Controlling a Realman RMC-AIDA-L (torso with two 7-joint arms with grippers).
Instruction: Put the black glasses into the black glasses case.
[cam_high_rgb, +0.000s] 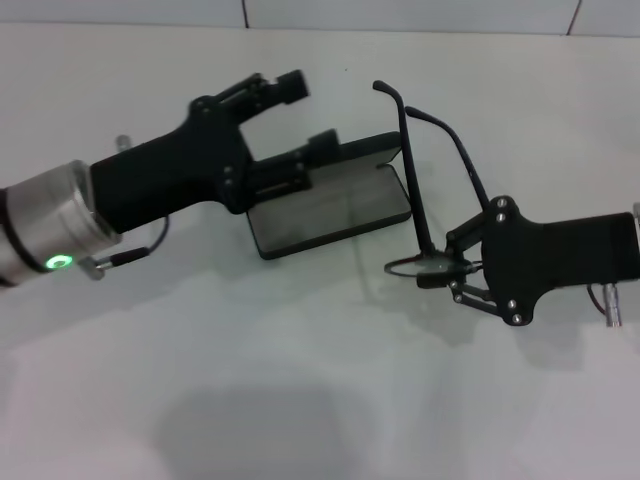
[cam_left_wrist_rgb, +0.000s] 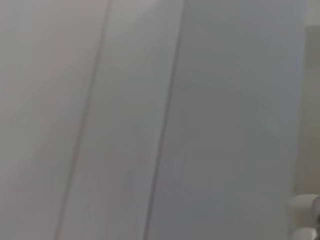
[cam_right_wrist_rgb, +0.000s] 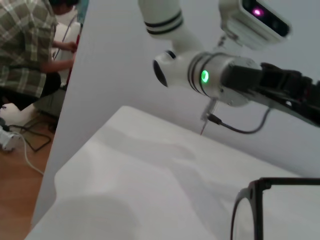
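Observation:
The black glasses case (cam_high_rgb: 330, 218) lies open at mid-table, grey lining up, its lid (cam_high_rgb: 365, 152) raised at the far side. My left gripper (cam_high_rgb: 310, 112) is open over the case's far left part; its lower finger (cam_high_rgb: 318, 145) is at the lid's edge. My right gripper (cam_high_rgb: 438, 270) is shut on the front of the black glasses (cam_high_rgb: 410, 170), just right of the case. One lens (cam_high_rgb: 405, 268) sticks out toward the case and the temple arms point away from me. The glasses' frame (cam_right_wrist_rgb: 250, 200) also shows in the right wrist view.
The white table (cam_high_rgb: 250, 400) stretches toward me from the case, with a wall behind it. In the right wrist view my left arm (cam_right_wrist_rgb: 225, 75) reaches over the table, and a person in a plaid shirt (cam_right_wrist_rgb: 25, 45) sits beyond the table's edge. The left wrist view shows only a pale blurred surface.

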